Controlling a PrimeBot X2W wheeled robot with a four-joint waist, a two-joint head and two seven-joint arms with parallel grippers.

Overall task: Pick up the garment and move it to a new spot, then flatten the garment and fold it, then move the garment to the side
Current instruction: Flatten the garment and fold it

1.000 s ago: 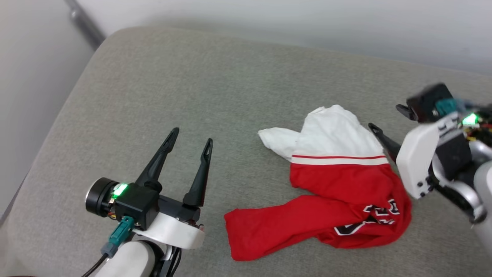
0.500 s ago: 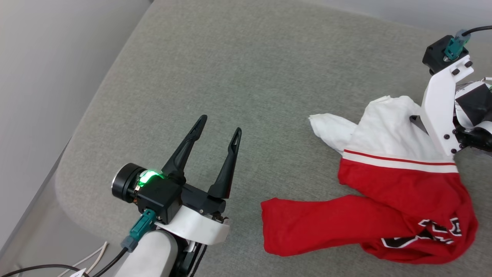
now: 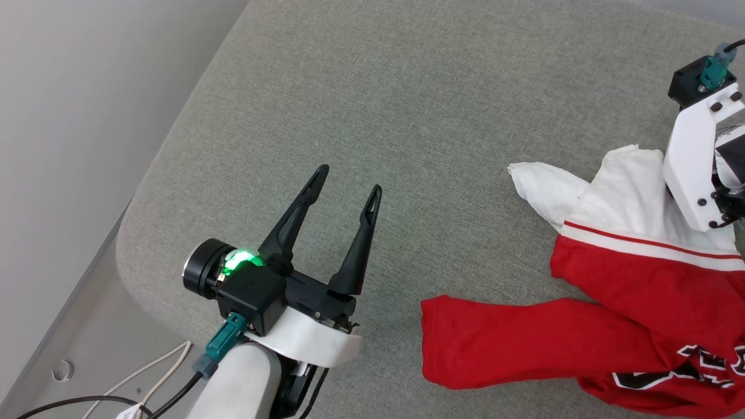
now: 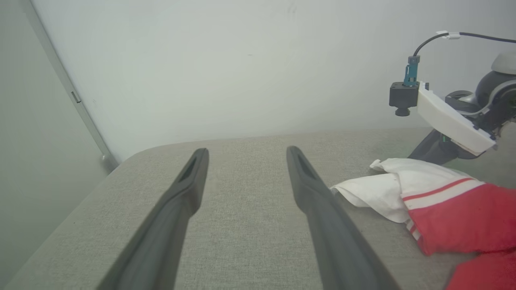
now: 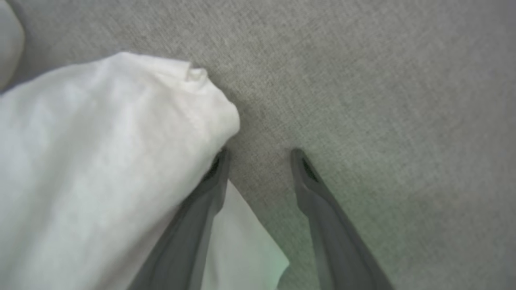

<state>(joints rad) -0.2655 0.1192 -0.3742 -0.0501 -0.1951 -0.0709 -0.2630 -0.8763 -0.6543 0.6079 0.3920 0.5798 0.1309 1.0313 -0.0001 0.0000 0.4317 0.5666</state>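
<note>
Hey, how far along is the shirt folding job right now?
Nothing looks done: the garment lies crumpled on the cushion. In hand: the right end effector, open, sits at the white sleeve edge, apparently for a pickup; the left end effector hovers open, apart. Left: lifting, moving, flattening, folding, setting aside.

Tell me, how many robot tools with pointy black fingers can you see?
2. The left tool hangs open over the bare grey cushion, apart from the garment. The right tool is open at the garment's white end, one finger against the cloth.
</note>
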